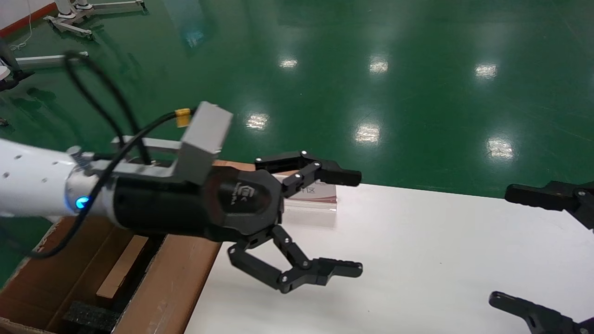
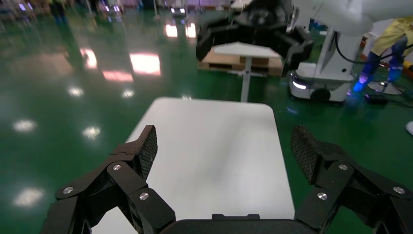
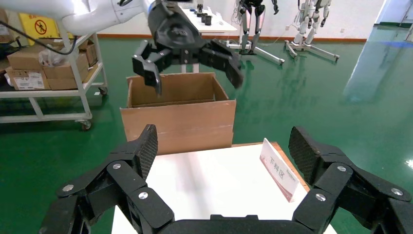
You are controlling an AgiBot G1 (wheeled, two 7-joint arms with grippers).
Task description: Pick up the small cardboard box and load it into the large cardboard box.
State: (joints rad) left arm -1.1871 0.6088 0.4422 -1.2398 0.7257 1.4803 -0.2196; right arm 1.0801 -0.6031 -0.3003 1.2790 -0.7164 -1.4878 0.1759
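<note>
- Left gripper (image 1: 359, 222) sits closest, reaching out level over the near edge of the table, jaws spread wide with nothing between them.
- White table (image 1: 417, 241) lies under and ahead of those jaws. The stretch directly beneath them is bare.
- Behind the jaws and below the left forearm stands the large cardboard box (image 1: 171, 278), hard against the table's end with its flaps open. A black foam block (image 1: 90, 315) shows low inside it.
- Right gripper (image 1: 501, 246) hangs at the far side of the table, well apart from both boxes, its jaws also wide and holding nothing.
- Inside the big box, a narrow tan slab stands on edge in a dark slot. It looks like the small cardboard box (image 1: 121, 266). It lies behind and below the left jaws, its long axis running along the slot, roughly crosswise to the way the jaws point.
- By that reading the load seems done. If not, the left arm is far nearer and would have to draw back and drop.
- Just beyond the upper left finger sits a small red-and-white sign (image 1: 315, 195).
</note>
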